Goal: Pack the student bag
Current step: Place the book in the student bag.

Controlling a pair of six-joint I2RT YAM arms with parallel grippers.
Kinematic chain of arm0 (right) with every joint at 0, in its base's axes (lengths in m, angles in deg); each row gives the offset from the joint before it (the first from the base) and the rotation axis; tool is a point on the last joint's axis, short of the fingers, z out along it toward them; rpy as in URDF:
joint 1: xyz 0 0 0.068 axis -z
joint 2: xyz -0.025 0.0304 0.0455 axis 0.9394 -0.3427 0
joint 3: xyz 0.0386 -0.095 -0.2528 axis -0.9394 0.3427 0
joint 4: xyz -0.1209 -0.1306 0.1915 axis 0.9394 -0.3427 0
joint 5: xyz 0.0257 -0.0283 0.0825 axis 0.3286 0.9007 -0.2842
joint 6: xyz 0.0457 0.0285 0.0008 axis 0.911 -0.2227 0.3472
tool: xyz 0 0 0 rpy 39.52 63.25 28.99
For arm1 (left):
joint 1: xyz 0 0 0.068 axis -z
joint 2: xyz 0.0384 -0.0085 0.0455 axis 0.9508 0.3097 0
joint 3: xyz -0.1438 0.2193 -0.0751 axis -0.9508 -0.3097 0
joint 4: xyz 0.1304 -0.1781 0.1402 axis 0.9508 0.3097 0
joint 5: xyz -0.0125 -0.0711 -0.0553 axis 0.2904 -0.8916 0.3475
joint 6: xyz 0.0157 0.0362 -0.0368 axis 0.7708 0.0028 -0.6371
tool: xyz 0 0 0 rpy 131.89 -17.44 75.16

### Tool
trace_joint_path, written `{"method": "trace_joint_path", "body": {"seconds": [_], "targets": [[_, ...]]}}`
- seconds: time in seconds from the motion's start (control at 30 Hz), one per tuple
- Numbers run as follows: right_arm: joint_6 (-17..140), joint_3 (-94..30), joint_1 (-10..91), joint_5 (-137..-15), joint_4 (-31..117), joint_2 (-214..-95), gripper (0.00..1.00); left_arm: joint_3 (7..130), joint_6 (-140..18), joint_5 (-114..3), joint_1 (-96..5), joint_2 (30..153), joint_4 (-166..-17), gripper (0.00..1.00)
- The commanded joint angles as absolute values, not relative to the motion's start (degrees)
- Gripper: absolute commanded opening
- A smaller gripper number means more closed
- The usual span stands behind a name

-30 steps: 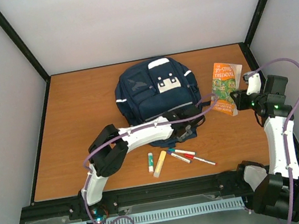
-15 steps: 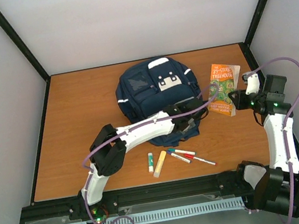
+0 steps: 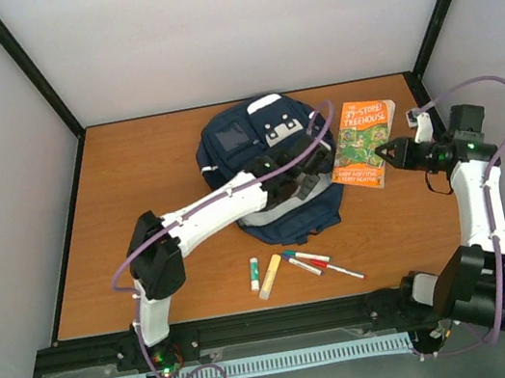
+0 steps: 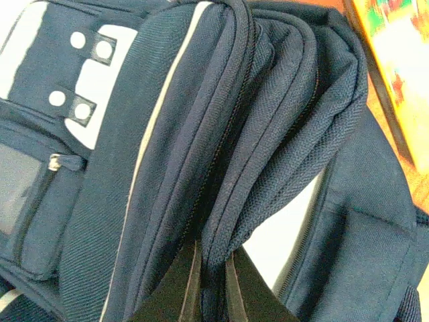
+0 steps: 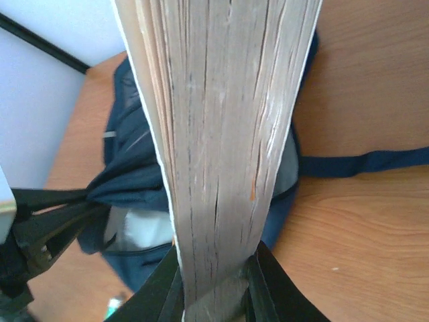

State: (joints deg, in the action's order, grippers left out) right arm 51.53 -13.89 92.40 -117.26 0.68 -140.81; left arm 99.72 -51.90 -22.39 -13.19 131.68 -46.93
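The navy student bag (image 3: 242, 140) lies in the middle of the table, its main compartment pulled open so the pale lining (image 4: 289, 225) shows. My left gripper (image 3: 313, 165) is shut on the bag's zippered top edge (image 4: 213, 268) and holds that flap up. An orange and green paperback book (image 3: 362, 137) hangs tilted just right of the bag, with my right gripper (image 3: 390, 157) shut on its right edge. In the right wrist view the book's page edges (image 5: 221, 134) rise between the fingers, with the bag (image 5: 127, 168) behind them.
A glue stick (image 3: 255, 273), a yellow marker (image 3: 270, 276) and a few pens (image 3: 309, 260) lie on the table in front of the bag. A dark strap (image 5: 362, 163) trails to the bag's right. Enclosure walls surround the table.
My left gripper closed on the bag's top edge and lifted it toward the back, opening the bag. My right arm carried the book left and farther back, closer to the bag.
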Motion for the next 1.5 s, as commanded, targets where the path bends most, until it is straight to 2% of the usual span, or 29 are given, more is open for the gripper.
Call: {"method": "trace_joint_path", "body": {"seconds": [0.0, 0.23, 0.47, 0.8, 1.3, 1.47], "targets": [[55.24, -17.33, 92.72, -128.47, -7.05, -142.78, 0.03, 99.98, -54.2, -18.88, -14.91, 125.54, -50.77, 0.01], [56.37, -17.79, 92.72, -130.31, -18.75, -144.66, 0.03, 97.95, -54.77, -16.51, -15.46, 122.45, -52.26, 0.01], [59.56, -8.96, 91.88, -129.84, -24.03, -143.41, 0.03, 97.53, -56.08, -16.71, -16.08, 121.36, -52.28, 0.01], [60.36, -5.96, 80.69, -124.3, -19.92, -144.34, 0.03, 95.55, -55.47, -15.79, -16.26, 118.06, -54.03, 0.01], [54.38, -13.12, 69.32, -140.24, -12.38, -159.3, 0.03, 95.46, -55.19, -14.98, -17.04, 114.87, -55.22, 0.01], [50.9, -15.18, 66.73, -141.53, -10.02, -164.75, 0.03, 95.32, -54.68, -16.11, -17.55, 113.45, -55.64, 0.01]]}}
